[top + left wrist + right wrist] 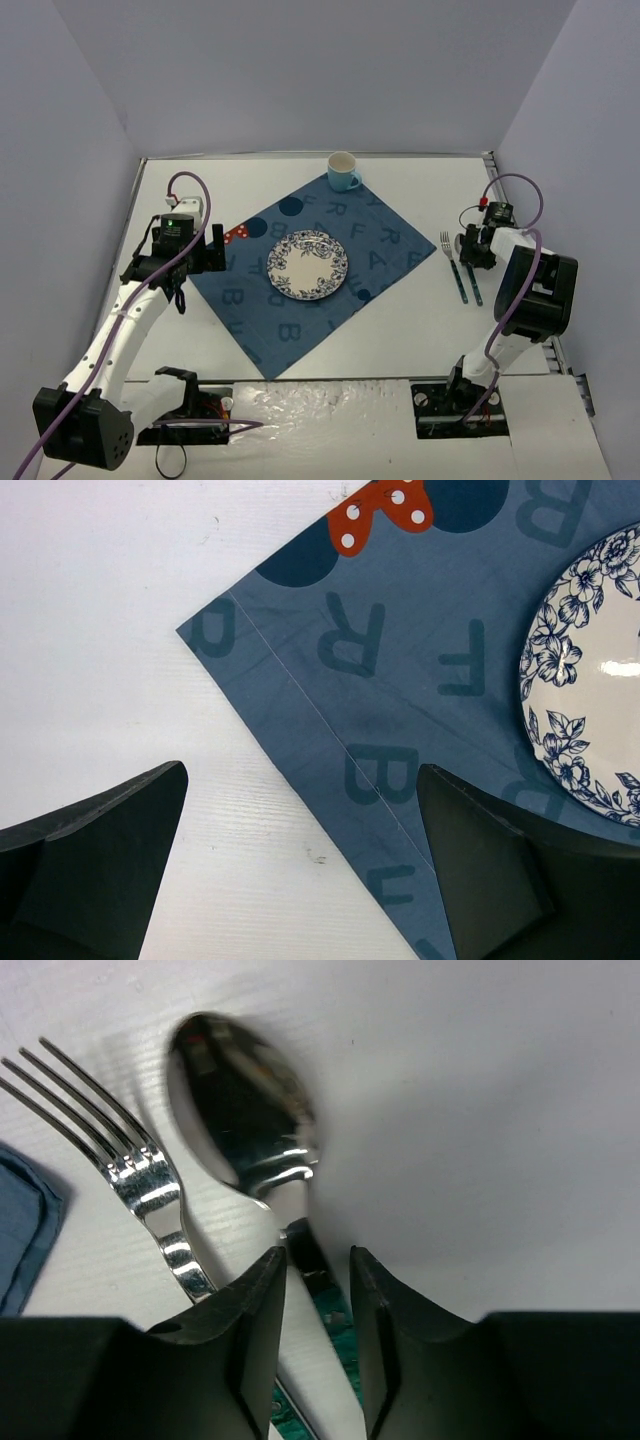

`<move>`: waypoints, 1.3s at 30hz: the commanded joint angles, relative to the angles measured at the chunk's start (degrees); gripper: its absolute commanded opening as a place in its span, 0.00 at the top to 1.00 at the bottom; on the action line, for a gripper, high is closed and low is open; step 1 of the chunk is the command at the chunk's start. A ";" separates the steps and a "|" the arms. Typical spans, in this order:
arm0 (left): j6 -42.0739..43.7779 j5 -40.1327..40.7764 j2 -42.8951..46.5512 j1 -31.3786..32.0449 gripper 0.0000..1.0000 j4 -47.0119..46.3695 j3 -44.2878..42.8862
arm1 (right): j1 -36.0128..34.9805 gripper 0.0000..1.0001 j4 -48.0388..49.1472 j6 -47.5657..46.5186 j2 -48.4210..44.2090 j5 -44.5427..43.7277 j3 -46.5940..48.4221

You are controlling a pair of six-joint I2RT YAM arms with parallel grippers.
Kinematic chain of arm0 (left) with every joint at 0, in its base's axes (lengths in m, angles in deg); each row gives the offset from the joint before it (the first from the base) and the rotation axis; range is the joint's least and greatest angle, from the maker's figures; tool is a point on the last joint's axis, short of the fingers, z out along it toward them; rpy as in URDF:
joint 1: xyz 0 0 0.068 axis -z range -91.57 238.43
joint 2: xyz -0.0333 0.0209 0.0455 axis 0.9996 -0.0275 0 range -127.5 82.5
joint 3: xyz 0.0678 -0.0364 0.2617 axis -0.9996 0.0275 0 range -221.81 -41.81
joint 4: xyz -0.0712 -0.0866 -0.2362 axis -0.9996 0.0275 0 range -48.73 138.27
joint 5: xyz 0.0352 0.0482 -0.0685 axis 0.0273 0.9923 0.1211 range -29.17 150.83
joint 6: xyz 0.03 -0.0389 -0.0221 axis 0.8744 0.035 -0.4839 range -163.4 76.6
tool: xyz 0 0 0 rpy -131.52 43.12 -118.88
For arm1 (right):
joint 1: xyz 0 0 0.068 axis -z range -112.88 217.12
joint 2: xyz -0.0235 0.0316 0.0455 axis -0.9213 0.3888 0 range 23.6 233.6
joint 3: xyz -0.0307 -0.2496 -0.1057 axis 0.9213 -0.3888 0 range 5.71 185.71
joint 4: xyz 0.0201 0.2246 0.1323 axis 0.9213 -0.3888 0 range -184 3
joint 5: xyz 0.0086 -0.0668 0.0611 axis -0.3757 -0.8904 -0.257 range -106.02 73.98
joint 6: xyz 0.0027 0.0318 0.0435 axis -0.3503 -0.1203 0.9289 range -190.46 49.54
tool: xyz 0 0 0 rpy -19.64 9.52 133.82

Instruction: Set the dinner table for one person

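**Left gripper** (216,250): hanging over the left corner of the placemat (250,310), fingers (120,850) standing wide and holding nothing. Only its wrist view is showing the hem stitching (300,695).

**Dinner table** (420,320): lying under everything.

**Plate** (308,265): sitting mid-placemat.

**Cup** (343,171): standing at the far corner, showing from overhead only.

**Fork** (452,262), **spoon** (474,285): lying side by side, right of the placemat.

**Right gripper** (315,1255): hiding part of the spoon from overhead. Its fingers are standing narrow, straddling the handle; whether they are gripping it cannot be told.

The dinner table (420,325) is white; the blue placemat (262,322) is printed with darker letters, the white plate (308,265) with navy flowers.
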 commanded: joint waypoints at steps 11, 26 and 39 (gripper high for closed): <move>1.02 1.79 0.15 0.20 0.03 -0.94 -2.22 | -1.65 1.00 -1.97 -11.43 0.72 -7.66 12.11; 0.05 1.73 -2.98 -0.12 0.03 -2.11 -1.90 | -29.87 1.00 -6.60 -21.07 4.63 7.68 32.07; 0.03 2.66 -2.95 -0.42 0.03 -2.70 -1.25 | -35.01 1.00 -9.49 -18.99 18.24 12.10 37.32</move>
